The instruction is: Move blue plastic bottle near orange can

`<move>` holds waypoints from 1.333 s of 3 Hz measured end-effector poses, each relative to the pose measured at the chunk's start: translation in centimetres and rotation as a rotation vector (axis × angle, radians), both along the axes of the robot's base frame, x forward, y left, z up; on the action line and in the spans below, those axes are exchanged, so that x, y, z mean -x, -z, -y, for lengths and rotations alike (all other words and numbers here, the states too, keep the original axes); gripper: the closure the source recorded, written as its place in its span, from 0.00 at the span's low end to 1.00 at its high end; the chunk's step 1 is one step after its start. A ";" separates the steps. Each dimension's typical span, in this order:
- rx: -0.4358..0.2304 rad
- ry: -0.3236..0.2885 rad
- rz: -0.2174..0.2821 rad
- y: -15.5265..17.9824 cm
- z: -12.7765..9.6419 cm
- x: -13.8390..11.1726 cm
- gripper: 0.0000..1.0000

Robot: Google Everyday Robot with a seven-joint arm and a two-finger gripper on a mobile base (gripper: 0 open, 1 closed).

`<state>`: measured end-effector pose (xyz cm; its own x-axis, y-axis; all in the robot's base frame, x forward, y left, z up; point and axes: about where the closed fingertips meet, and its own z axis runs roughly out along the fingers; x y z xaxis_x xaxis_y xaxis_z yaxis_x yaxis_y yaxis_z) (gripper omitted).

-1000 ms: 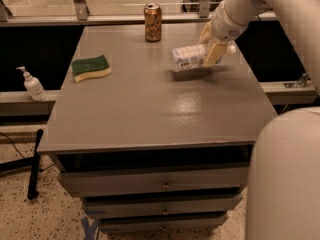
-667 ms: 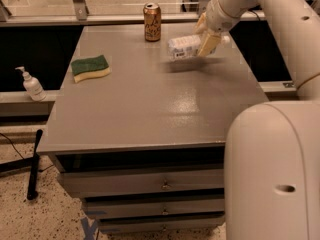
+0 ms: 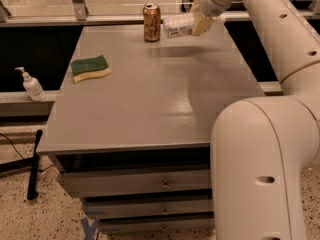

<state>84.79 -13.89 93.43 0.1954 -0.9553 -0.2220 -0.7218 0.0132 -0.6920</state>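
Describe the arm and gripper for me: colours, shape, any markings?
The arm is glossy off-white, built of fat rounded segments with bulbous joints, small dark oval holes along the shell and a thin tan seam ring. No cables or lettering show. The gripper, at the table's far edge beside the bottle, has pale tan jaws.

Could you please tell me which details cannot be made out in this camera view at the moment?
- Blue plastic bottle: its right end is hidden by the tool, which grips it at the far side of the table.
- Gap between the bottle and the orange can: its exact width cannot be told from this angle.
- Can's markings: too small to read.
- Arm: cut off by the top and right edges.
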 end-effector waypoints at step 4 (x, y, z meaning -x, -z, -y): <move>-0.015 0.017 -0.011 4.6 -1.5 -3.6 0.84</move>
